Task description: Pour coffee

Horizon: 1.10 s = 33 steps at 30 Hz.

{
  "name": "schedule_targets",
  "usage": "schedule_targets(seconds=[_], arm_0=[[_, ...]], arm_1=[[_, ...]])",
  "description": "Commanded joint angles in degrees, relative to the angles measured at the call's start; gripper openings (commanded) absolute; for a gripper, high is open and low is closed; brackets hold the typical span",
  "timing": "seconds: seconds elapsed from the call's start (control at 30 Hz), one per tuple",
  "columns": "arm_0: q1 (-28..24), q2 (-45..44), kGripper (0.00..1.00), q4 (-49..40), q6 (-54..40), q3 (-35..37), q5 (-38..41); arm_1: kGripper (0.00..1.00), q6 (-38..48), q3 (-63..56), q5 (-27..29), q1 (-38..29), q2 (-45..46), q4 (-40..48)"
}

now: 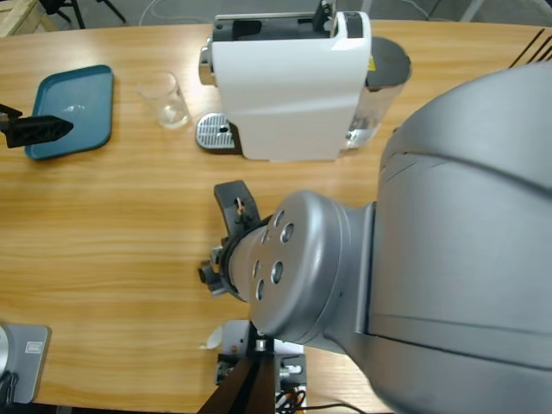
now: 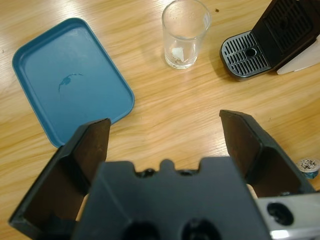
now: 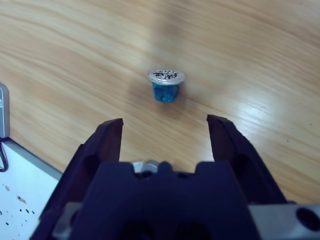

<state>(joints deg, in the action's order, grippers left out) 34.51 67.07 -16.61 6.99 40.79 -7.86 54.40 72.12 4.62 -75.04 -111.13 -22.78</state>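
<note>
My left gripper (image 2: 165, 140) has its jaws spread wide over bare wood, just near of the teal rectangular plastic tray (image 2: 70, 82) and the small clear glass tumbler (image 2: 184, 34), which shows only a small whitish patch at its bottom, left of the white coffee machine (image 1: 289, 86). My right gripper (image 3: 165, 131) is likewise agape, the blue foil-topped capsule (image 3: 166, 85) standing just beyond its tips.

Capsule (image 3: 166, 84) hidden under silver elbow (image 1: 414, 250) in high view.
</note>
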Motion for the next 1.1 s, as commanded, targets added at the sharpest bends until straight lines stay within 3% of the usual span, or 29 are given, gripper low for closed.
schedule_targets(seconds=[0.03,1.1], arm_0=[[0.3,1.9,0.941,0.5,0.1,-1.4,0.3],[0.3,2.0,0.996,0.5,0.0,-1.3,0.4]], arm_1=[[0.683,1.0,-0.7,1.4,-0.7,-5.3,2.4],[0.678,1.0,3.1,1.4,-0.7,-10.6,3.0]])
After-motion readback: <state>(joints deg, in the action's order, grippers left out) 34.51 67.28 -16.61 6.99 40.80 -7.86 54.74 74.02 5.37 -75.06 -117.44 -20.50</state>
